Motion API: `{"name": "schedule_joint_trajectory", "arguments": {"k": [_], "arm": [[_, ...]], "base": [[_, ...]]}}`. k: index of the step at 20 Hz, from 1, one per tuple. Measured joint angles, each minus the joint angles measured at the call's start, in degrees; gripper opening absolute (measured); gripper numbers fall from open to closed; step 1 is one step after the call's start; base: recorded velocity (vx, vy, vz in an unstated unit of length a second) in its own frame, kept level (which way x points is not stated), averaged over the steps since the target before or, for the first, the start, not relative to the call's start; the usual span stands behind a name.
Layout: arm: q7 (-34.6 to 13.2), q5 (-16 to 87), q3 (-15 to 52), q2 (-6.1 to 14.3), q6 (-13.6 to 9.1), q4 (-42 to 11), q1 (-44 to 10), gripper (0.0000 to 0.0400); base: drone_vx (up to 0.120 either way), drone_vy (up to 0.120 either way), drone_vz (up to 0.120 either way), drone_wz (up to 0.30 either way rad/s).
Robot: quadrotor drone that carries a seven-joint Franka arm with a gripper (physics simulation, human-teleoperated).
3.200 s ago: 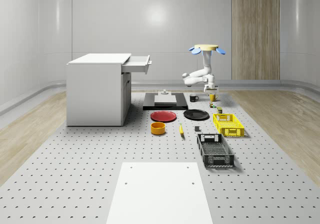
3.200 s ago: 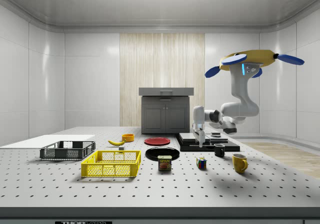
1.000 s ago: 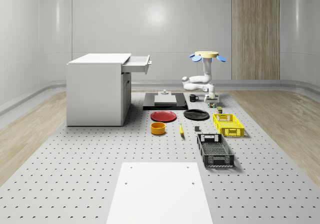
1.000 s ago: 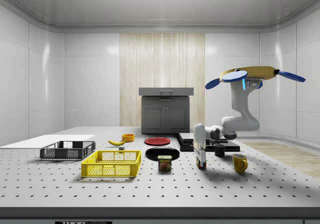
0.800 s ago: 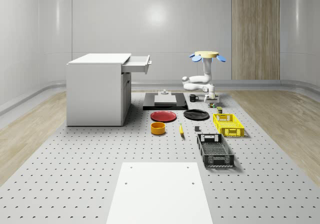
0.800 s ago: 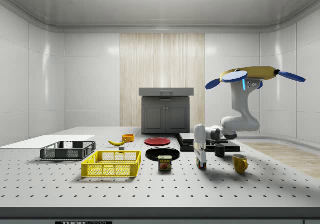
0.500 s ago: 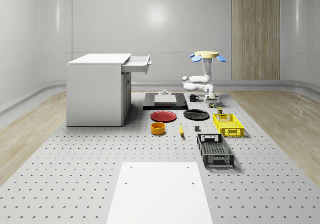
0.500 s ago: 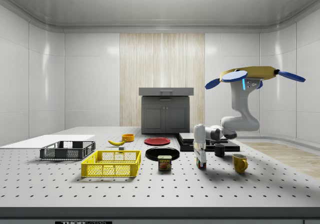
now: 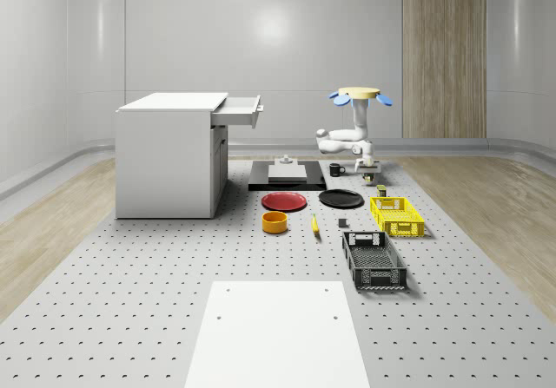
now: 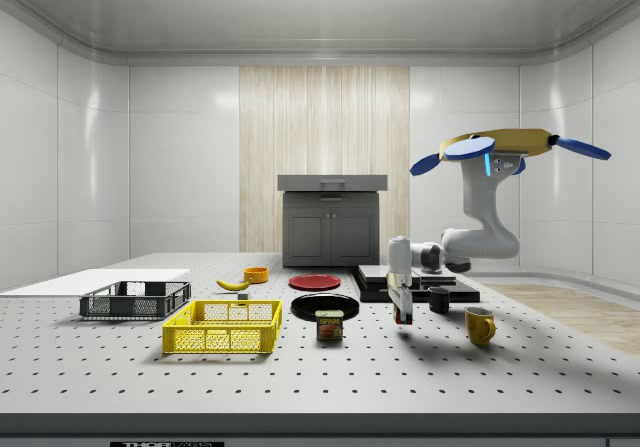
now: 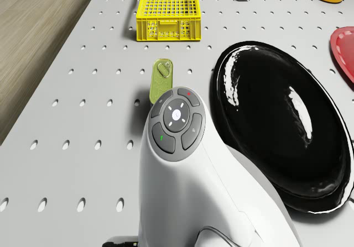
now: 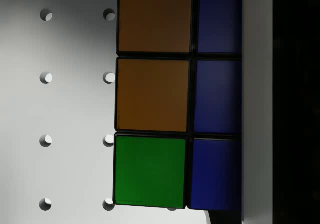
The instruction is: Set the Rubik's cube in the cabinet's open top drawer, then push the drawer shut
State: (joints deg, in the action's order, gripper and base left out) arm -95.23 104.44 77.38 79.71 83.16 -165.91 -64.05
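Pinched between the gripper's [image 10: 403,312] fingers, as far as I can judge, is the multicoloured Rubik's cube [image 12: 155,93]; the wrist view has its orange, green and blue tiles hard against one dark finger, with the perforated grey table [image 12: 70,108] behind; in the side view the cube [image 10: 404,318] seems to hang just clear of the table under the downward-pointing gripper, its shadow below it.

The yellow-and-blue quadrotor drone [image 10: 500,147] hovers over the far right part of the table, well right of the white cabinet [image 9: 169,158]; the arm reaches down near the glossy black round plate [image 11: 276,125] and the green tin can [image 11: 161,81], with a yellow mug [image 10: 479,325] and a black mug [image 10: 439,299] close by.

The step in hand looks like the lift after the grasp; the cube is not yet in the open top drawer [image 9: 239,110], which juts from the cabinet's right side, well apart from the gripper [image 9: 370,177].

Next, I judge, the drone must climb until the cube clears the drawer's rim, carry it left across the table, and lower it inside before letting go; only then does the push on the drawer front follow; a grip this near the cube's edge could slip in transit.
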Motion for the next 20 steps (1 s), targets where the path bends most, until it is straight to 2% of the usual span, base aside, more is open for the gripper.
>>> {"name": "schedule_joint_trajectory", "arguments": {"k": [7, 20], "arm": [[-0.60, -3.71, 3.55, 0.85, -0.02, -0.26, -0.52, 0.0321], [-1.02, -5.69, 4.96, 3.22, 1.99, -0.23, -0.97, 0.0321]], "base": [[0.120, -0.120, 0.120, 0.000], [0.120, -0.120, 0.120, 0.000]]}}
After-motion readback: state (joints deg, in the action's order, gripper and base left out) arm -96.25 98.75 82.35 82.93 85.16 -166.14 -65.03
